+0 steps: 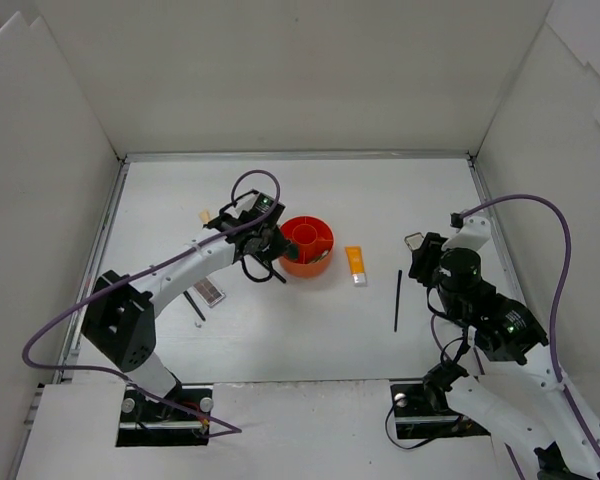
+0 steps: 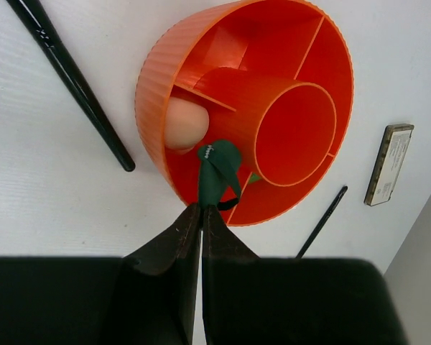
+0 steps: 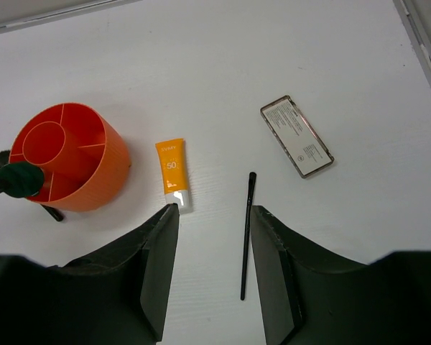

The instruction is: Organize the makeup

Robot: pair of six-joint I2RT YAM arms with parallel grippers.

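My left gripper [image 2: 201, 214] pinched tight on the tail of the green cloth [image 2: 218, 169], dangling it over the left side of the orange holder [image 2: 158, 79] to drop beside the beige sponge [image 2: 183, 123]. My right gripper [image 3: 212, 210] hung spread, empty, to the right of the orange tube [image 3: 174, 175].

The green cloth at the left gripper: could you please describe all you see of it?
The green cloth is small and dark green, with white print at one end. The shut left gripper pinches its other end. It hangs over an outer compartment of the orange holder, beside a beige rounded piece; contact there is unclear.
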